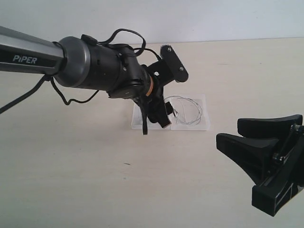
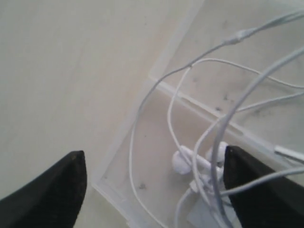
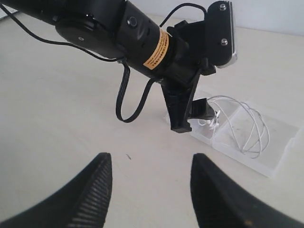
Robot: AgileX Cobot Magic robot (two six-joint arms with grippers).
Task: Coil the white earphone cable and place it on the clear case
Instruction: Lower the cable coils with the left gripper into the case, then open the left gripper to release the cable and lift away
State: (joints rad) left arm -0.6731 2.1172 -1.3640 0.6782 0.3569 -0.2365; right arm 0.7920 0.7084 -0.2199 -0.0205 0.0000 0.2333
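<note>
While L hand [image 2: 154, 152], R hand [image 3: 151, 161] open, thin white cable [image 2: 180, 164] coil atop clear case [image 1: 202, 124]

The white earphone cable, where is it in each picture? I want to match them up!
Exterior view: the white earphone cable lies coiled near the middle, just right of the left fingers.
Left wrist view: close up, its loops and earbuds sit between the left fingers.
Right wrist view: coiled beyond the right fingers, beside the left fingers.
Shared landmark: the clear case under the cable.
</note>
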